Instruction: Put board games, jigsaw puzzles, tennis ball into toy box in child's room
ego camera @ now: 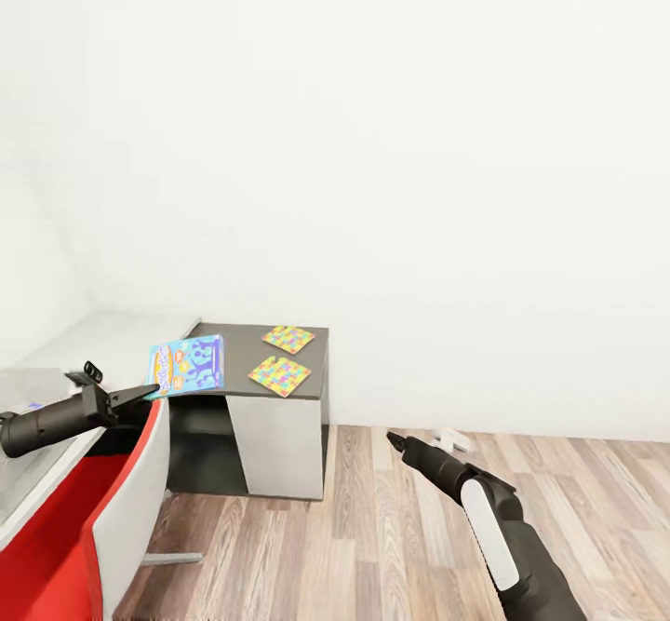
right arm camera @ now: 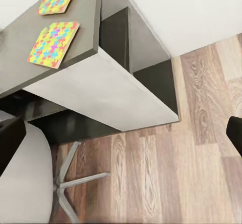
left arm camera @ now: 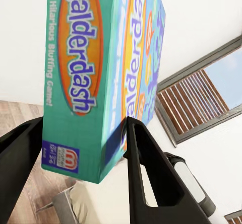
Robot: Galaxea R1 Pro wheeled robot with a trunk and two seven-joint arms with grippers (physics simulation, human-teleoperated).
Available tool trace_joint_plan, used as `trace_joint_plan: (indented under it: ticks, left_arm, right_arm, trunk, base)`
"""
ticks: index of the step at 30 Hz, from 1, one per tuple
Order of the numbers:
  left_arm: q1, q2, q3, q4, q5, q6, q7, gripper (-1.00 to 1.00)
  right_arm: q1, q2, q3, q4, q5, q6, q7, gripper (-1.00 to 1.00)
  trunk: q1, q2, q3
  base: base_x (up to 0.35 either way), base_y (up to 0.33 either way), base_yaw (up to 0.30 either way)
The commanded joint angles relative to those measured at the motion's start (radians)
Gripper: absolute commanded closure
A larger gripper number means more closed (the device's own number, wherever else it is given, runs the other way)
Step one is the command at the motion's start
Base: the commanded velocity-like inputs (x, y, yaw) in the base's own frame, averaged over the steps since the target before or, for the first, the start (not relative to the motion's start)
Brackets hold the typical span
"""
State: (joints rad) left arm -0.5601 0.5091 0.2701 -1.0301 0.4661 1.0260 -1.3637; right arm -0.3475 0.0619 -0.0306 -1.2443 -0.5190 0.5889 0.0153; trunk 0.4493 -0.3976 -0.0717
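While we are carrying: the left end effector is clamping the Balderdash board game.
Waiting: both jigsaw puzzles are lying on the desk.
Right end effector: empty.

Even, bright, shadow-light simulator renders, sharp except very close to the lenses

In the head view the white wall is lit so flatly that it nearly blows out, its corner barely readable, with no visible lamp or glare spot. Below the dark table top, the recess is the darkest area, and only a soft shade lies on the wood floor beside it. In the left wrist view the board game print is crisp, and the box casts a blue-tinted shadow near one finger. In the right wrist view the jigsaw puzzles look sharp; the white chair near the lens is slightly soft.
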Motion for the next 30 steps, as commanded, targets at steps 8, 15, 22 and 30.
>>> trace_joint_plan:
  ticks: [8, 15, 22, 30]
  left_arm:
    - [-0.001, 0.001, 0.000, 0.001, 0.005, 0.010, 0.000, 1.00]
    - [-0.001, 0.002, 0.000, 0.001, 0.005, 0.010, 0.000, 1.00]
    - [-0.001, 0.004, 0.000, 0.001, 0.005, 0.009, -0.001, 1.00]
    - [-0.001, 0.003, 0.000, 0.001, 0.006, 0.009, 0.000, 1.00]
  right_arm:
    - [-0.001, 0.001, -0.003, -0.001, -0.004, 0.006, 0.002, -1.00]
    - [-0.001, -0.001, -0.004, -0.017, -0.004, 0.010, 0.002, -1.00]
    - [0.000, -0.028, -0.007, -0.184, -0.011, 0.049, 0.012, -1.00]
    - [0.036, -0.063, -0.058, -0.320, -0.035, 0.199, 0.206, -1.00]
  trunk:
    - [0.001, -0.002, -0.002]
    - [0.001, -0.002, -0.002]
    - [0.001, -0.002, -0.002]
    - [0.001, -0.002, -0.002]
  base:
    - [0.000, 0.000, 0.289]
    - [0.000, 0.000, 0.289]
    - [0.000, 0.000, 0.289]
    - [0.000, 0.000, 0.287]
